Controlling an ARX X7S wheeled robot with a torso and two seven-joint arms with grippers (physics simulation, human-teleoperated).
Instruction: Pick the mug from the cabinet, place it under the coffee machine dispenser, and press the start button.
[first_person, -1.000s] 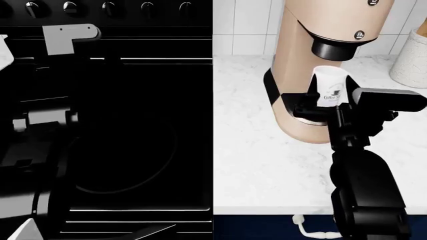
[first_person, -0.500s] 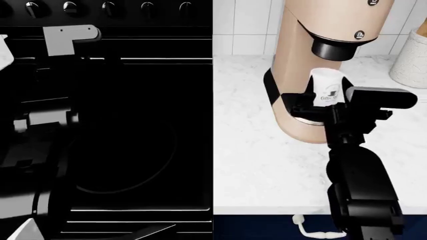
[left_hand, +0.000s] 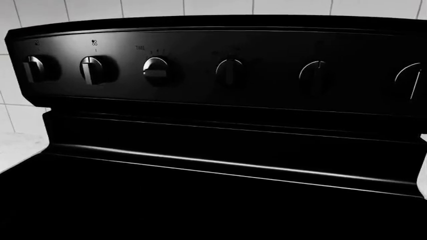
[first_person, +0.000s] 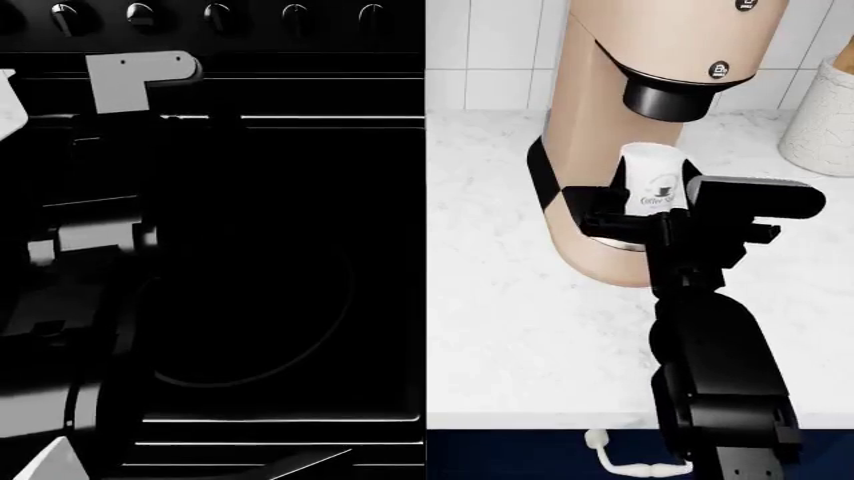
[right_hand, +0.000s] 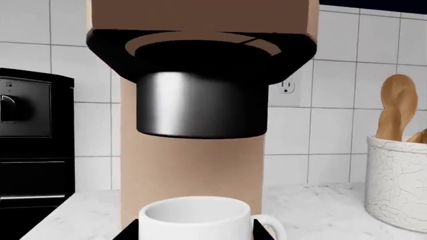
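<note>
Right now the right gripper (first_person: 638, 205) clamps the mug (first_person: 654, 178) just under the dispenser (right_hand: 202, 102); prob. light, rigid, slick, chippable ceramic, so grip mid-wall w/ handle clear; left claw's state can't tell.

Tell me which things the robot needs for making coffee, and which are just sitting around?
Needed: the mug, the coffee machine dispenser, the right pincer at the mug.

Just sitting around: the stove, the speckled canister, the wooden spoon.
</note>
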